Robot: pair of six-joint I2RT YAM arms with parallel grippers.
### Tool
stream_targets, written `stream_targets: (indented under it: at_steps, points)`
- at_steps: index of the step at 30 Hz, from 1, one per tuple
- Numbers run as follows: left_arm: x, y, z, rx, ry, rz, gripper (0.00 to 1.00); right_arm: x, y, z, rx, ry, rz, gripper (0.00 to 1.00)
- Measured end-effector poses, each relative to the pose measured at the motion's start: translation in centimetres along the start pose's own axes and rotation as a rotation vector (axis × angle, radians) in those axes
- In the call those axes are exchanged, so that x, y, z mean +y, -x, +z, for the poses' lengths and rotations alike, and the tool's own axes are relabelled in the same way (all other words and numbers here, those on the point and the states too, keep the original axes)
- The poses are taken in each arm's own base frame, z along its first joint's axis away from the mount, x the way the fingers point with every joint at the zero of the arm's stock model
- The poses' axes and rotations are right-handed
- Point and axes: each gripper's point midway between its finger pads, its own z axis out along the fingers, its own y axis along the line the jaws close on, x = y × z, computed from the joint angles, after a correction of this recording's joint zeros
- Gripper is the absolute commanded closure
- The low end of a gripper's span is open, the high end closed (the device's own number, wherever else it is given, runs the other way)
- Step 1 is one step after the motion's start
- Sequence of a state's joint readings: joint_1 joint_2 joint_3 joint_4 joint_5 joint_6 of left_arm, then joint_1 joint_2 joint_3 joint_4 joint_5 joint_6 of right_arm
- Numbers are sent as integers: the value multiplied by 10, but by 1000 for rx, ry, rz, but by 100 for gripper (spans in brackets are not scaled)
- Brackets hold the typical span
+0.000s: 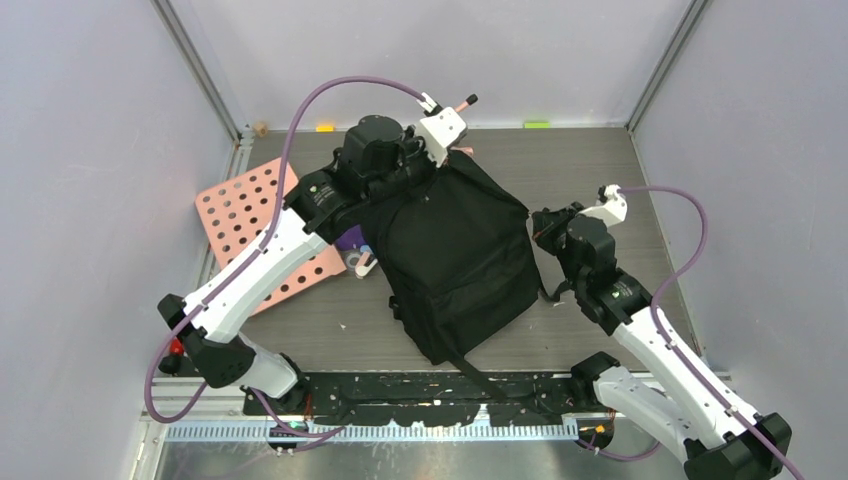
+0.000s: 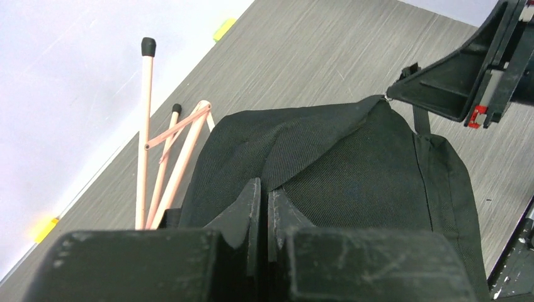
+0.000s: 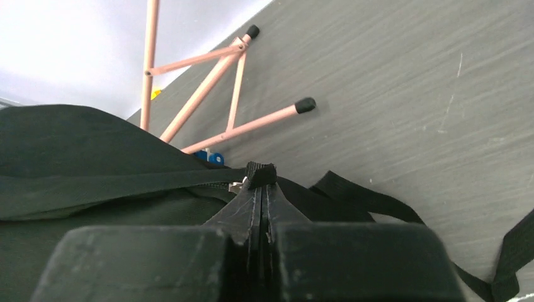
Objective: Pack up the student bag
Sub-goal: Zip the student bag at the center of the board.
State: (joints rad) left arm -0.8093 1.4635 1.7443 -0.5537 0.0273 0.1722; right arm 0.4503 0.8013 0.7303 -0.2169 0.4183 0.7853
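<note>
The student bag (image 1: 460, 260) sits mid-surface (image 1: 600, 160), its long axis running from the far end down toward the arm bases, slightly aslant. The left pincer (image 2: 264, 189) is at the far, top end, narrowed to a sliver on a fold of the bag's fabric. The right pincer (image 3: 260, 187) is on the bag's right flank, clamped tight on a black webbing tab (image 3: 260, 171) (a bit of metal glints beside it). Pink rods (image 2: 144, 126) jut out at the far end, just beside the left pincer, so the left arm looks nearer for settling them in.
</note>
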Motion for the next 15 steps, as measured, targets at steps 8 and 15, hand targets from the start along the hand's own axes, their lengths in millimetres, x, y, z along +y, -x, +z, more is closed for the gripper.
stream_targets:
  at_steps: [8,15]
  points:
    - [-4,0,-1,-1,-24,-1,100,-20,-11,-13,-10,3,64,97]
    - [-10,7,-16,-43,-101,-8,100,-22,5,-26,-2,23,-176,27]
